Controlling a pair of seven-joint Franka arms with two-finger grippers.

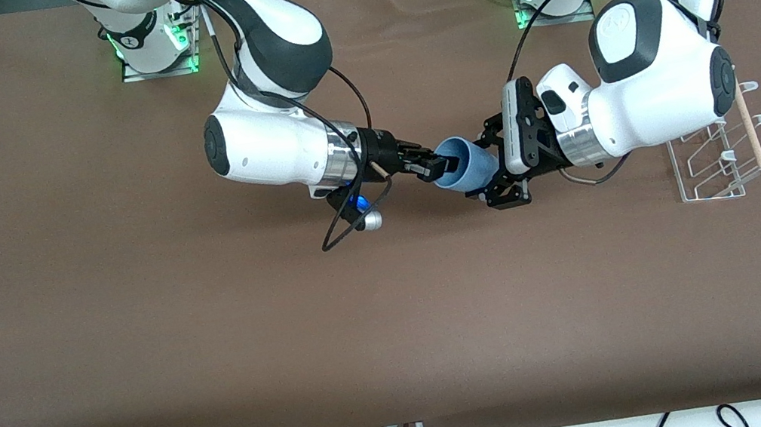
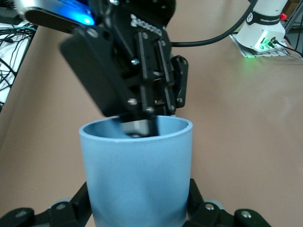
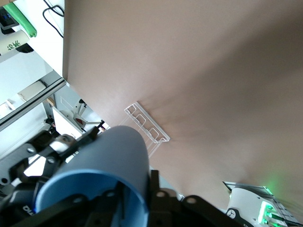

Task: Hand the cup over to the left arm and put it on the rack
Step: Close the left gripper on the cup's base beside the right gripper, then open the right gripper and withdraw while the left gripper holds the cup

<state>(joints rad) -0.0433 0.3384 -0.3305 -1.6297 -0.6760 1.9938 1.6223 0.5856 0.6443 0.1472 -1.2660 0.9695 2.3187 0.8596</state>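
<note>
mid-frame in the front view, the blue cup (image 1: 466, 165) hangs on its side above bare brown table (image 1: 141, 343), caught between both arms. the left gripper (image 1: 495, 168) comes in from the frame's right and has its black fingers (image 2: 201, 208) pressed against the cup's outer wall near the base; in the left wrist view they hug both flanks of the cup (image 2: 137, 175). so the left hand is pinching the cup. the right gripper (image 1: 430, 165), slim and black, reaches from the upper left of the frame with one finger dipped inside the open mouth and the rim caught between its fingers. whether that pinch is letting go i cannot tell from these views.

this looks like the handover itself. to do it well, the right gripper should spread just enough to free the rim, then back straight out along the cup's axis so the inner finger does not drag the lip and twist the cup in the left gripper's hold. the left arm should stay motionless until that finger is clear of the mouth.

right of the frame, the white wire rack (image 1: 713, 165) sits with its wooden rod (image 1: 752, 132), partly under the left arm's elbow. my guess is the cup goes mouth down over a peg.
</note>
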